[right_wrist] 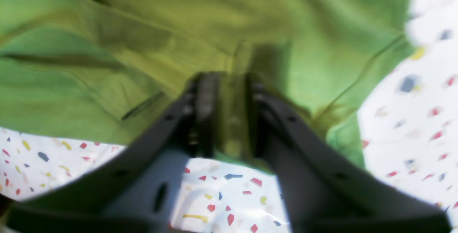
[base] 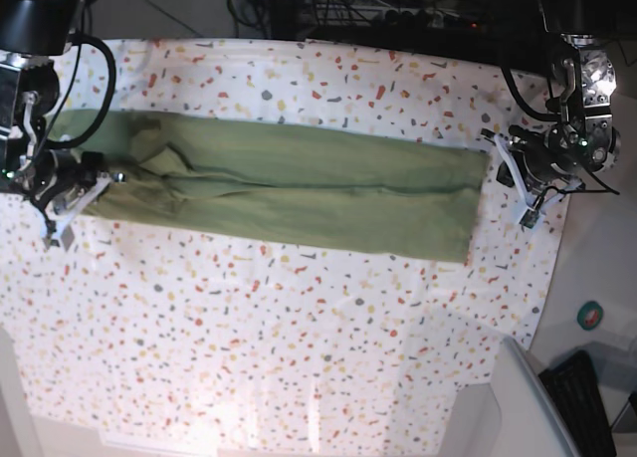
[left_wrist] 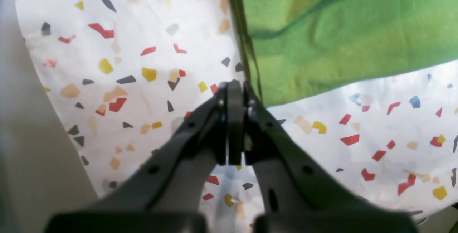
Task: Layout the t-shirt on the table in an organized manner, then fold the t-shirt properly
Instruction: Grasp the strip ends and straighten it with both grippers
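The olive-green t-shirt [base: 299,198] lies on the speckled table [base: 299,357] as a long folded strip running left to right. My right gripper [base: 85,198] is at the strip's left end. In the blurred right wrist view its jaws [right_wrist: 229,79] stand apart, with a fold of the t-shirt [right_wrist: 107,82] between them. My left gripper [base: 518,183] sits just off the strip's right end. In the left wrist view it [left_wrist: 234,84] is shut, pads together, and the corner of the t-shirt [left_wrist: 340,29] touches its right finger. No cloth shows between the pads.
The table's right edge [base: 557,278] lies close to my left arm. Beyond it are a green tape roll [base: 590,315], a dark keyboard [base: 572,387] and a pale bin [base: 518,407]. Cables and equipment line the far edge [base: 398,24].
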You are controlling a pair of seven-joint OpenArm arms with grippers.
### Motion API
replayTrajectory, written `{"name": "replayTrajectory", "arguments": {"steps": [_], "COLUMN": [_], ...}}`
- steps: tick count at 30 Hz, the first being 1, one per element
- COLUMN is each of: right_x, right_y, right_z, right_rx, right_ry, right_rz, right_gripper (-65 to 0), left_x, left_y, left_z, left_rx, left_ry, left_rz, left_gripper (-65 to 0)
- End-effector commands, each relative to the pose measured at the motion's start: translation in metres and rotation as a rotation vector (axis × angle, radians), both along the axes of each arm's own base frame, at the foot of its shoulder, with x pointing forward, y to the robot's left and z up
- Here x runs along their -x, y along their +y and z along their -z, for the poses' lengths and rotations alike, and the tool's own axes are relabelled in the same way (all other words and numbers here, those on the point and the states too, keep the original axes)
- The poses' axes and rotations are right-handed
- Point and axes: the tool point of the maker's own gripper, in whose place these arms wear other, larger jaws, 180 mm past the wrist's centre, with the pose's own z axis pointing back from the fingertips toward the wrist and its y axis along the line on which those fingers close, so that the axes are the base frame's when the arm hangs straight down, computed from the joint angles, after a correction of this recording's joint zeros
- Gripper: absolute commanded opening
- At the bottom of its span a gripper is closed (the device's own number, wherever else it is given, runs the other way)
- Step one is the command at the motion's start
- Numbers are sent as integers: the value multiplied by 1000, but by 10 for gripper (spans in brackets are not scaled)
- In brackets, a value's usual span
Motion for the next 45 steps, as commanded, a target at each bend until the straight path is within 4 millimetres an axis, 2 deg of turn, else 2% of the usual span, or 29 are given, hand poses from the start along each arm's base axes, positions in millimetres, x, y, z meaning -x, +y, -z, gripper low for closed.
{"name": "replayTrajectory", "arguments": {"steps": [1,2,5,8,10,12,13,14,16,19,23,25,28,31,33,36,40,42,45], "right_x": [-9,-8,-4,-3,-5,-6,-6,-3,2,11,24,27,21,17,15,8,-5,-18,-29], "right_y": [-6,-6,-11,-9,5,7,10,13,12,6,-4,-5,-5,-3,-2,2,23,43,68], "right_z": [-13,-16,-28,-42,-45,-44,-42,-37,-22,3,29,33,19,-5,-7,-3,-13,-16,-5], "right_rx": [18,24,48,55,30,26,18,7,-4,-6,3,3,13,31,30,15,-30,-56,-83], "right_ry": [-50,-58,-90,-137,-187,-217,-223,-210,-176,-142,-98,-88,-131,-203,-213,-203,-247,-263,-230], "right_rz": [-3,-4,63,129,135,143,148,154,173,203,230,235,221,196,194,198,200,154,97], "right_gripper": [-441,-420,-414,-416,-459,-564,-633,-650,-650,-650,-650,-650,-650,-650,-650,-650,-650,-650,-650], "left_x": [-12,-13,-16,-27,-33,-36,-36,-41,-42,-41,-40,-38,-35,-30,-28,-25,-22,-21,-21], "left_y": [3,2,-4,-21,-34,-45,-48,-52,-61,-63,-46,-38,-24,-7,2,3,13,21,35], "left_z": [-13,-13,-13,-15,-15,-13,-13,-15,-14,-13,-16,-18,-20,-22,-26,-28,-33,-35,-41], "left_rx": [-10,-7,16,52,82,109,115,123,125,124,86,69,39,15,11,22,25,20,10], "left_ry": [-48,-49,-58,-85,-99,-105,-106,-116,-111,-106,-103,-99,-92,-90,-100,-100,-108,-116,-133], "left_rz": [12,11,8,4,0,-2,-3,0,29,38,41,41,44,23,-8,26,14,-8,-48], "left_gripper": [-650,-650,-650,-650,-650,-650,-650,-650,-650,-650,-650,-650,-650,-650,-650,-650,-650,-650,-650]}}
